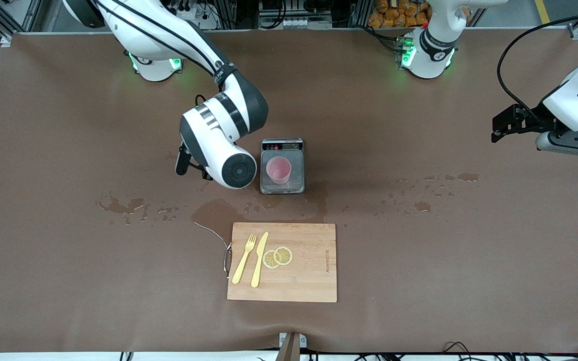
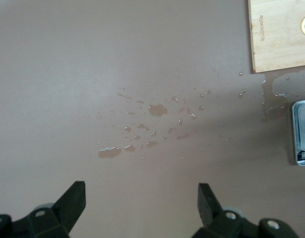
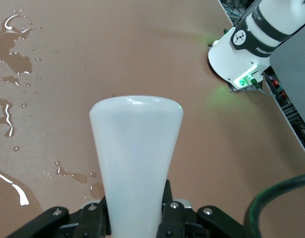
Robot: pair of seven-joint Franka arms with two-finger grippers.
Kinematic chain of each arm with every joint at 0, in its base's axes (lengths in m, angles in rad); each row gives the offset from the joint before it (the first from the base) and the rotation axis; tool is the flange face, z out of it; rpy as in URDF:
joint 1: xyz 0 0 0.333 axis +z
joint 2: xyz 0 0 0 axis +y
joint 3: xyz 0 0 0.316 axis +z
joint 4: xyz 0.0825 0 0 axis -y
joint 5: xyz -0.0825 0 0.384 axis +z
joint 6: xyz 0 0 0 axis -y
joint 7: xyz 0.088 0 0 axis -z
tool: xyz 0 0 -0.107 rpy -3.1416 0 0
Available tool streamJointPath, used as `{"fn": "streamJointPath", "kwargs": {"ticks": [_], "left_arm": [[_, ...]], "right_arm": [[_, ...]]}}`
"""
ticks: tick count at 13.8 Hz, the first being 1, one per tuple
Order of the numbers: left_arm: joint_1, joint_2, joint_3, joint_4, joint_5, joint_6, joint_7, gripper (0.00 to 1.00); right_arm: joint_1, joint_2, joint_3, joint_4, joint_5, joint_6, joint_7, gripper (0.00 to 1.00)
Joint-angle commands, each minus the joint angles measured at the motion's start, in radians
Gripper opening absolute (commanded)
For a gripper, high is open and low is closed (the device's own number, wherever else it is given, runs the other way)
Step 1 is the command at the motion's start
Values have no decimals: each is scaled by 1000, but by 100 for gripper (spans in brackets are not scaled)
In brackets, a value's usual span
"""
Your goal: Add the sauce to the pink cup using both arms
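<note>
The pink cup [image 1: 279, 169] stands upright on a small grey scale [image 1: 296, 184] in the middle of the table. Beside the scale, toward the right arm's end, my right gripper [image 1: 184, 163] hangs low over the table. In the right wrist view this gripper [image 3: 135, 210] is shut on the sauce [image 3: 135, 153], a whitish translucent bottle whose wide end points toward the camera. The arm's wrist hides the bottle in the front view. My left gripper [image 1: 497, 131] waits open and empty over the left arm's end of the table, its fingers [image 2: 73, 196] wide apart over wet spots.
A wooden cutting board [image 1: 309, 281] lies nearer to the front camera than the scale. It carries a yellow fork [image 1: 244, 258], a knife [image 1: 259, 259] and two lemon slices [image 1: 278, 256]. Puddles [image 1: 213, 213] and spill drops [image 1: 434, 190] mark the brown table cover.
</note>
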Motion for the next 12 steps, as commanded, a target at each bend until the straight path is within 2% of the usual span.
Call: {"fn": "streamJointPath", "kwargs": {"ticks": [1,5,9,12], "left_arm": [[5,-2,-4,-1,24,9,5,100],[5,-3,-4,-1,24,9,5,100],[5,-2,-4,-1,24,8,5,100],[18,-2,-5,-1,24,9,5,100]], "right_arm": [[11,17,-8,75,-25,-75,13,32],[5,20,-8,87,-22,-72,13,28],[1,25,-5,98,-19,-54,12,12],[6,27,-4,98,-14,-25,12,5]]}}
